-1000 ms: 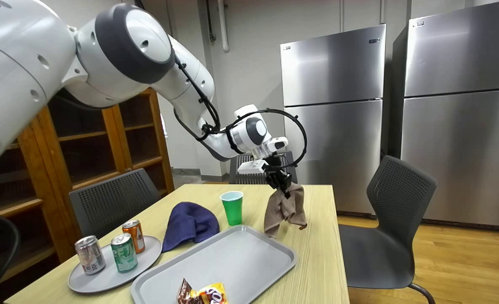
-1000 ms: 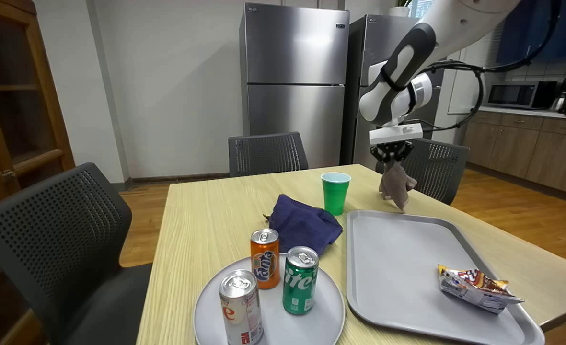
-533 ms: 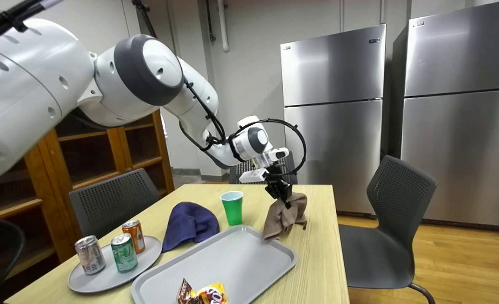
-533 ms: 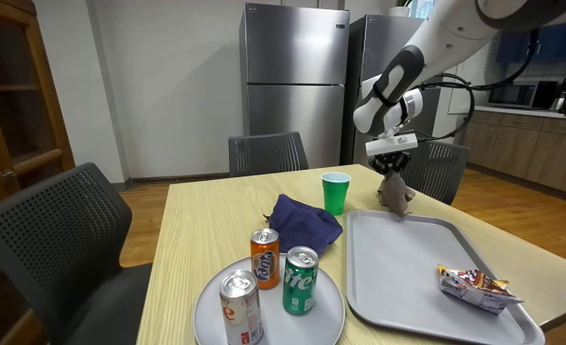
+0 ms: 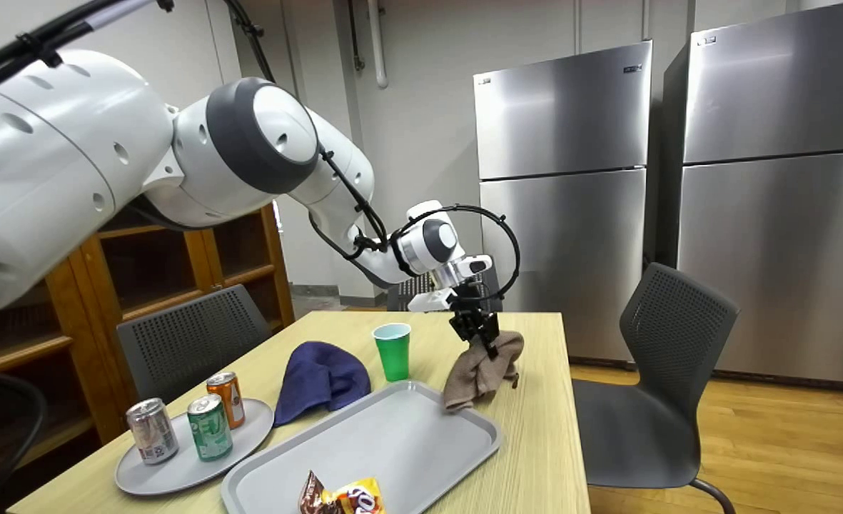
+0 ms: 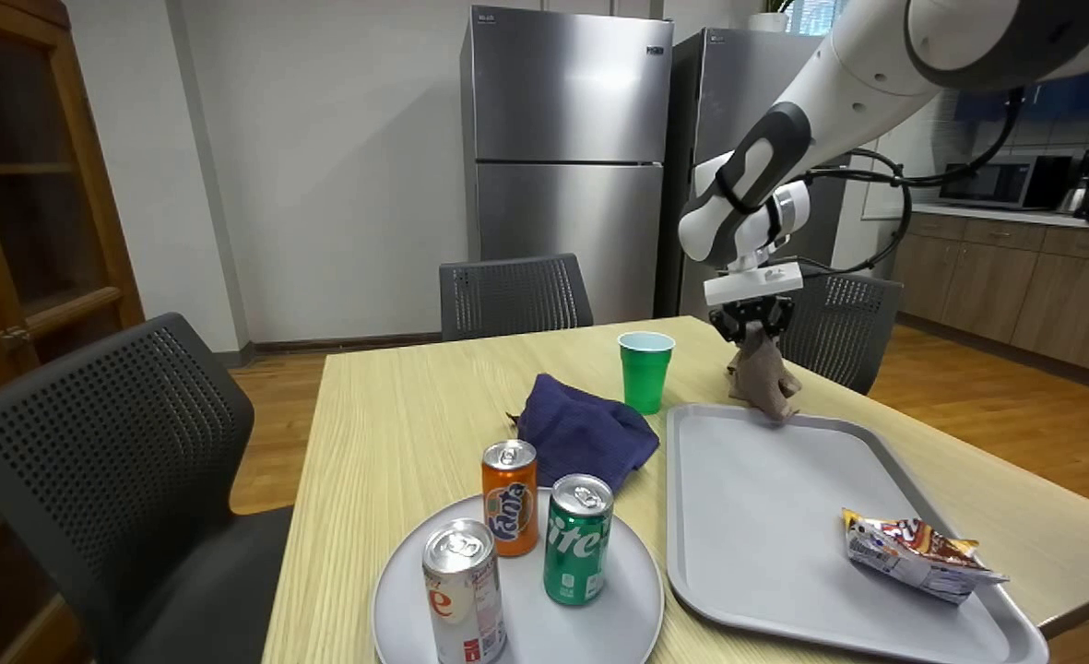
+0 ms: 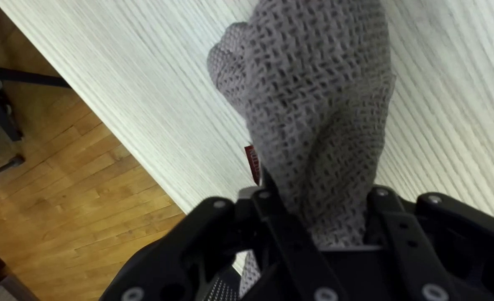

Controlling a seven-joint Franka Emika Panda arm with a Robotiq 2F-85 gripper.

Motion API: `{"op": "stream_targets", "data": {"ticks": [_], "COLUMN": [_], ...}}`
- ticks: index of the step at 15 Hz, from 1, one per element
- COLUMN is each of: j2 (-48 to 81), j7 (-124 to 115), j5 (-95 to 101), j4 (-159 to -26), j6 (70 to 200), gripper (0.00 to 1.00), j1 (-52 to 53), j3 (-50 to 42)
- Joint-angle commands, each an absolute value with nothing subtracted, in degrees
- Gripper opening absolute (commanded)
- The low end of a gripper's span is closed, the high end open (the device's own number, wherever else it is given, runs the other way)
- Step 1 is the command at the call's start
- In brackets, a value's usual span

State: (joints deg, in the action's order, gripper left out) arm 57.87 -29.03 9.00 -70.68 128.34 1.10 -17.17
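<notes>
My gripper (image 5: 488,350) is low over the far end of the table with a brown cloth (image 5: 480,373) between its opening fingers. The gripper also shows in an exterior view (image 6: 754,336), pointing down. In the wrist view the cloth (image 7: 313,83) bunches up between the black finger links and hides the fingertips (image 7: 318,188). A small red tag (image 7: 252,164) sticks out at the cloth's side. The cloth's lower folds rest on the table, and its near end meets the far rim of a grey tray (image 5: 385,428). A green cup (image 5: 394,355) stands upright beside the gripper.
A navy cloth (image 6: 581,433) lies crumpled beside the tray. A snack bag (image 6: 917,553) lies on the tray. A grey plate (image 6: 535,638) holds an orange can (image 6: 510,507), a green can (image 6: 577,553) and a silver can (image 6: 464,599). Chairs (image 5: 642,400) stand around the table.
The gripper has come down toward the table with the brown cloth. The cloth hung more freely before; it is now more bunched on the table, its near end over the tray's far rim.
</notes>
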Motion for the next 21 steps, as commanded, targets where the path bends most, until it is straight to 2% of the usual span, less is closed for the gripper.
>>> {"op": "stream_targets", "data": {"ticks": [1, 5, 11, 21], "j2": [57.6, 56.5, 51.9, 37.1], "j7": [-29.2, -29.4, -28.7, -25.8], "j5": [8.6, 8.9, 8.7, 8.8], "j4": [-68.4, -68.8, -73.2, -92.0], "j6": [126.7, 127.7, 129.9, 140.4], "gripper": [0.72, 0.99, 1.00, 1.00], "j1": [0.6, 1.2, 2.1, 3.0], "j3": [-16.6, -16.7, -15.5, -12.9]}}
